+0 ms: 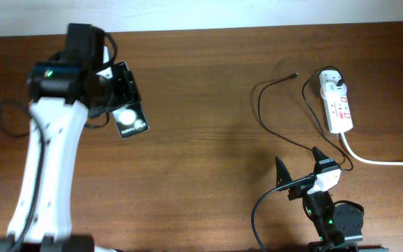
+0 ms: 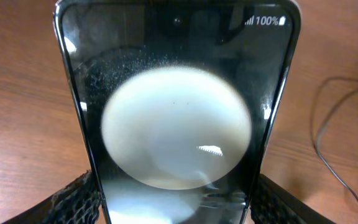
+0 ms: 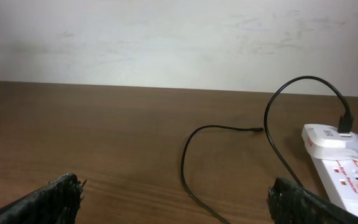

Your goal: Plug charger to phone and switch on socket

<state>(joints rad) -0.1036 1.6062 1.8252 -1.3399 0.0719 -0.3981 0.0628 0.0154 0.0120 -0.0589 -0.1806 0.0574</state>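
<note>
My left gripper [image 2: 178, 208] is clamped on the phone [image 2: 179, 124], held at the left of the table [image 1: 201, 140]. My right gripper [image 1: 299, 168] sits empty, fingers apart, near the socket [image 1: 336, 101]. The charger [image 1: 259, 108] cable lies in front of my right gripper – I should bring the phone's port square to the connector tip [image 1: 296, 73] before pinching it
</note>
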